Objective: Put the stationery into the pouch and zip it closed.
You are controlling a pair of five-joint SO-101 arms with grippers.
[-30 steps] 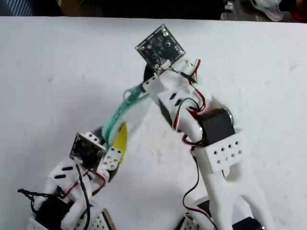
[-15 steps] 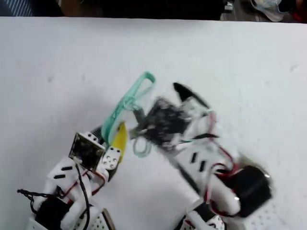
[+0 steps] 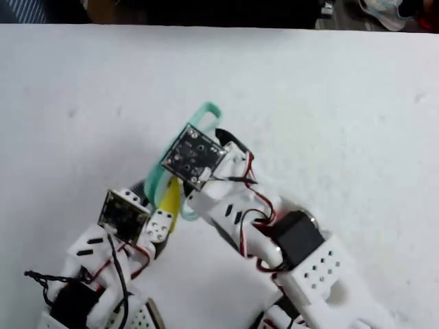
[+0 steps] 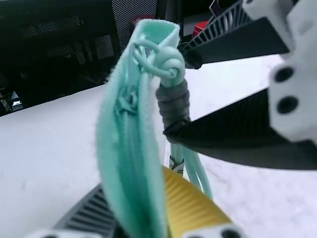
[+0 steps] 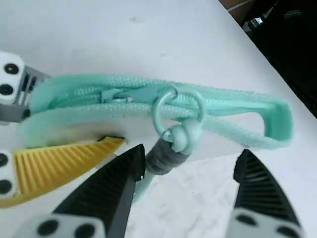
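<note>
Pouch (image 4: 130, 163) partly hidden beneath right arm's wrist camera (image 3: 194, 155)

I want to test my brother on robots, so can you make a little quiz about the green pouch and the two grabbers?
1. True or false: the right gripper is clamped shut on the pouch.
2. What colour is the ridged finger of the left gripper that presses against the pouch? A red, B yellow, C blue.
3. Fill in: below the zipper's ring, past the knot, the cord carries a ____ bead.

Key: 1 false, it is open, with the bead between its jaws. 2 B. 3 grey.
</note>
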